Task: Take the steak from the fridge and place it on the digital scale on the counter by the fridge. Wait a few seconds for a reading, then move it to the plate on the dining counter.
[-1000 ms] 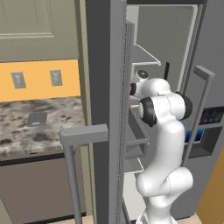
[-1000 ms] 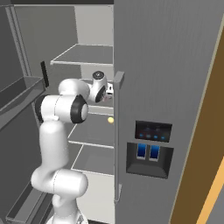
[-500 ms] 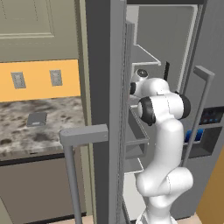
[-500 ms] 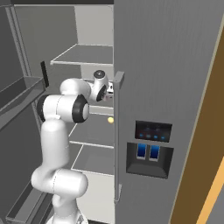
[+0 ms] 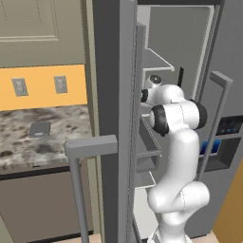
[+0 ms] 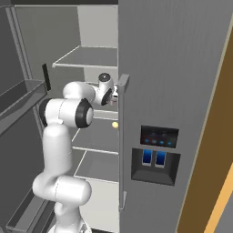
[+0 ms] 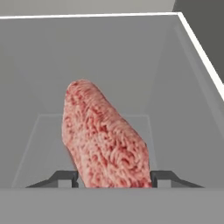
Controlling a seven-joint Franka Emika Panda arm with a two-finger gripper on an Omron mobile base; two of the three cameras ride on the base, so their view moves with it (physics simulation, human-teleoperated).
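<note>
In the hand view the gripper (image 7: 111, 178) has its two dark fingertips (image 7: 65, 178) set against either side of the steak (image 7: 103, 138), pinching its near end. The steak, pink-red and grainy, runs away from the gripper over a pale grey fridge shelf (image 7: 43, 144), with the fridge's grey inner walls rising behind it and to the right, edged by a white line.

The right base view shows the arm reaching from the lower left into the open fridge (image 6: 182, 68), its hand tucked behind the edge of the closed dark grey door with the bar handle (image 6: 121, 136). Around the hand are pale shelves, one above (image 6: 86, 57) and more below; a small yellow thing (image 6: 115, 124) lies just below the hand, and a blue-lit dispenser panel (image 6: 154, 154) sits on the door to the right.

The left base view adds what lies to the left of the arm: the open fridge door (image 5: 114, 95) seen edge-on, and beyond it the mottled stone tabletop (image 5: 28, 147) over olive-grey cabinets, bearing the flat grey scale (image 5: 40, 128), well apart from the gripper. Behind it is an orange wall with two outlets (image 5: 20, 87).
</note>
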